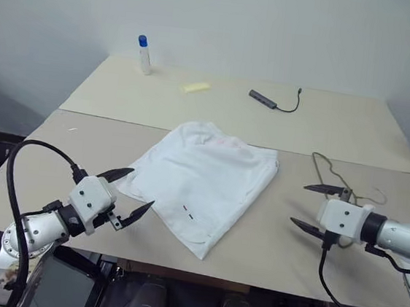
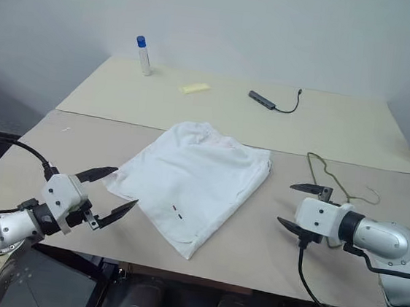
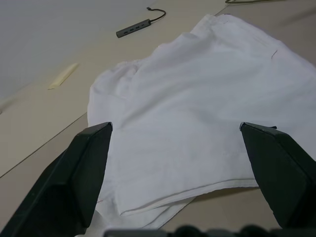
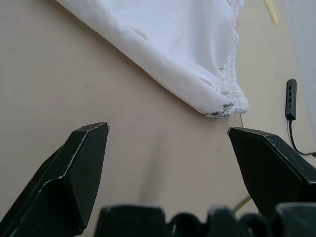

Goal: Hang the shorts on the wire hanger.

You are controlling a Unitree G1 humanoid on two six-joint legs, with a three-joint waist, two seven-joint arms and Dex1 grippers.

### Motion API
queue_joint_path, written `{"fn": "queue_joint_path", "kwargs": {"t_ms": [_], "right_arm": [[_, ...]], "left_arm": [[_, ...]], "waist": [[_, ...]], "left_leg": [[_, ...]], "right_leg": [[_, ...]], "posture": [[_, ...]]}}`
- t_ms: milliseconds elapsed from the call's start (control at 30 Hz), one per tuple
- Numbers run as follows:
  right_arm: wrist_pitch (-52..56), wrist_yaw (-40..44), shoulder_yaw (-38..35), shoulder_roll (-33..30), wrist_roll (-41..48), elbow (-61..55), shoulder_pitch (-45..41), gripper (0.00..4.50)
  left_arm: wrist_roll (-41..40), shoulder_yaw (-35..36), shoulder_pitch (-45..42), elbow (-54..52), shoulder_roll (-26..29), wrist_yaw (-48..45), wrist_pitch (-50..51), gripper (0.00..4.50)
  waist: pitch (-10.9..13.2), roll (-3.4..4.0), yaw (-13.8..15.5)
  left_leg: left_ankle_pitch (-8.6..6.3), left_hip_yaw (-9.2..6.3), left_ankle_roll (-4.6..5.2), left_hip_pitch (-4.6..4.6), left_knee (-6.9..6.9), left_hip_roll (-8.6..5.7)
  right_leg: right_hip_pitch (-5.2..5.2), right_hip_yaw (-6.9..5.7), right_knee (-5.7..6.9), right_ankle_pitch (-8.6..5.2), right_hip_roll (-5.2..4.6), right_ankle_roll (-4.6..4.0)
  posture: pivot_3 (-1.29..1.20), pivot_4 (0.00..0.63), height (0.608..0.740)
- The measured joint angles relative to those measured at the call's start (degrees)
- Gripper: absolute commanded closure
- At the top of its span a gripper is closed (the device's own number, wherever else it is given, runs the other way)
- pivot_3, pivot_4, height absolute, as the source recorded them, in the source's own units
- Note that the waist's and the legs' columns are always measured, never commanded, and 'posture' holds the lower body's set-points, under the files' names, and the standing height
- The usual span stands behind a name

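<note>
The large white cloth shorts (image 1: 203, 183) with a gathered waistband lie flat near the middle of the beige table (image 1: 325, 126), and the thin dark wire hanger (image 1: 338, 176) lies flat just beside them, partly hidden behind the right gripper (image 1: 311, 206). Both the right gripper and the left gripper (image 1: 135, 191) are held wide open and empty above the table, one on each side of the shorts. Nothing has been picked up, so the step in hand is judged to be the first reach. It would be done well if the hanger were pinched at its bare wire, clear of the cloth, and raised before the waistband is gathered, since flat wire is likely to slip from the fingertips. The head views give the whole layout, including a blue-capped bottle (image 1: 144, 54), a yellow strip (image 1: 196, 87) and a grey bar-shaped plug with cable (image 1: 263, 99) far back. The right wrist view shows the waistband's crimped gathers (image 4: 231, 69) close up, and the left wrist view shows the layered hem edge (image 3: 163, 207) nearest that gripper.
</note>
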Motion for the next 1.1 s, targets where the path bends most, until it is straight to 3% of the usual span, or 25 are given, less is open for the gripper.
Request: {"fn": "queue_joint_path", "kwargs": {"t_ms": [467,667,833,1100], "right_arm": [[0.73,-1.02,-0.09,0.26,0.04,-1.29,1.09,0.02],[4.30,-2.66,-0.29,0.63,-0.51,-2.35,0.36,0.02],[5.17,-5.22,-0.87,2.29,-2.15,-5.72,4.83,0.02],[8.49,-8.41,-3.06,4.20,-3.66,-11.15,11.09,0.02]], "left_arm": [[-1.47,-2.35,-4.08,-0.78,0.13,0.28,6.63,0.01],[-3.23,-10.62,-12.70,-0.84,-0.56,0.00,15.21,0.01],[-3.29,-20.82,-18.91,0.00,-1.58,-3.90,18.65,0.01],[-3.17,-27.85,-23.28,1.30,6.42,-14.10,23.07,0.01]], "waist": [[-0.09,0.02,-0.14],[-0.15,0.05,-0.80],[-0.20,0.07,-1.77],[-0.30,0.20,-4.85]], "left_leg": [[0.00,-0.01,0.00,0.01,0.10,-0.01],[0.00,-0.02,0.00,-0.02,0.26,-0.02],[0.00,0.01,0.00,-0.05,0.27,-0.04],[0.01,0.00,0.01,0.01,0.29,0.00]], "right_leg": [[0.03,-0.01,0.07,0.00,0.01,0.00],[0.05,-0.01,0.10,0.04,0.01,0.05],[0.03,0.02,0.09,0.04,0.01,0.06],[0.06,0.03,0.13,-0.17,0.06,0.41]], "posture": [[0.11,0.000,0.740],[0.06,0.000,0.740],[0.00,0.000,0.740],[-0.04,0.000,0.740]]}}
